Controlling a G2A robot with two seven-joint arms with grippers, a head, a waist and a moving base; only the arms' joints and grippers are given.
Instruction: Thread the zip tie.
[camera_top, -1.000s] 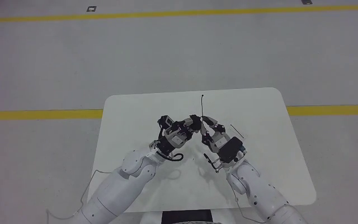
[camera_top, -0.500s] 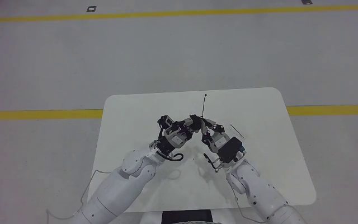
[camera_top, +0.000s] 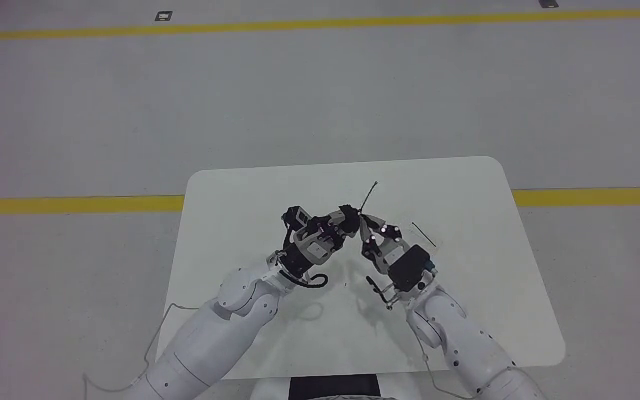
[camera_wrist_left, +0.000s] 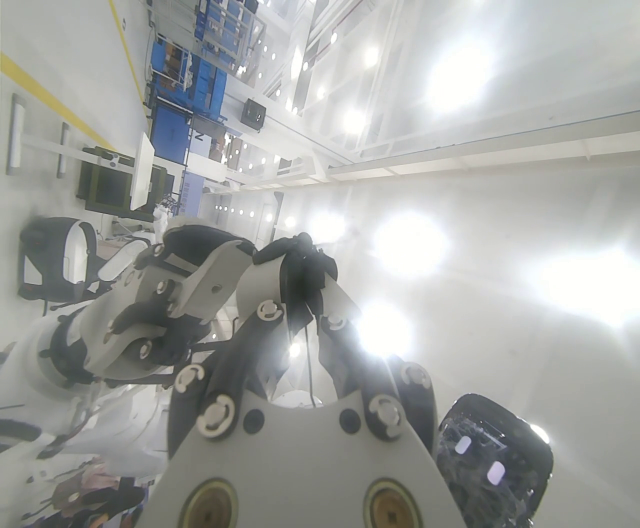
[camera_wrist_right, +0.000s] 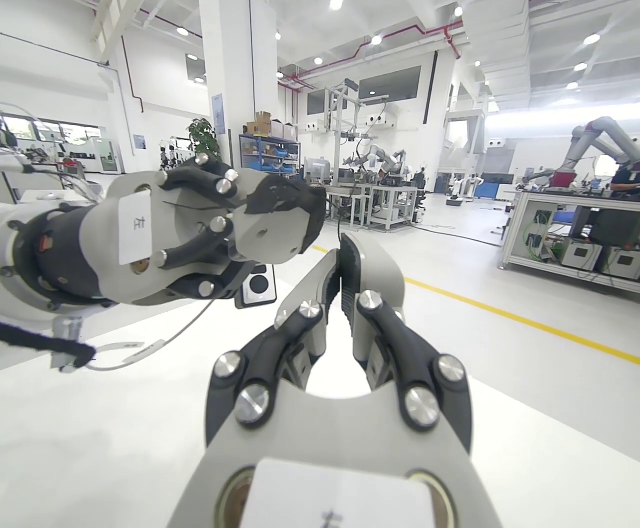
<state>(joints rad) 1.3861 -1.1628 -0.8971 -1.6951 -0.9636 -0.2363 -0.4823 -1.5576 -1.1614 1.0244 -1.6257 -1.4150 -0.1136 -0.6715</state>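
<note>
**Inspector:** Surface under inspection?

**Assistant:** One flat white table with rounded corners (camera_top: 250, 200). It stands on a pale grey floor (camera_top: 300, 100). A yellow floor line (camera_top: 90, 204) meets the table on both sides.

**Inspector:** Items lying directly on it?

**Assistant:** One thin, dark, straight strip (camera_top: 424, 235). It lies flat on the robot's right half, at a slant and well in from every edge. Its material cannot be told.

**Inspector:** Condition of the top?

**Assistant:** Plain matte white, even in tone.
</note>
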